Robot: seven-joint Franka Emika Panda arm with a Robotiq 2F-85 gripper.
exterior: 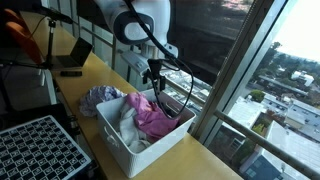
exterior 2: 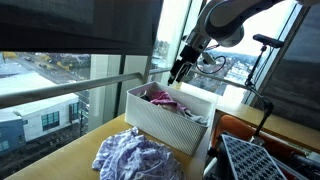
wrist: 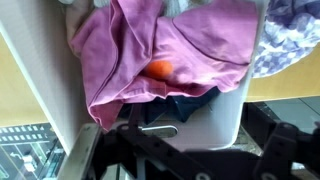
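A white plastic bin [exterior: 118, 140] stands on the wooden table by the window; it shows in both exterior views [exterior 2: 160, 125] and in the wrist view [wrist: 215, 120]. A pink cloth [exterior: 150, 118] [exterior 2: 165, 98] [wrist: 170, 45] lies in it over lighter and dark clothes, with a small orange spot [wrist: 158, 68] on it. A purple-and-white patterned cloth [exterior: 100, 97] [exterior 2: 135, 157] [wrist: 290, 35] lies on the table beside the bin. My gripper [exterior: 153, 82] [exterior 2: 176, 78] [wrist: 195, 150] hangs a little above the bin's window-side edge, open and empty.
A black-and-white checkered board [exterior: 35, 150] [exterior 2: 260, 160] sits at the table's edge. A laptop [exterior: 72, 58] stands farther along the table. The window glass and its rail [exterior 2: 80, 95] run close along the bin. A tripod and cables [exterior: 50, 40] stand behind.
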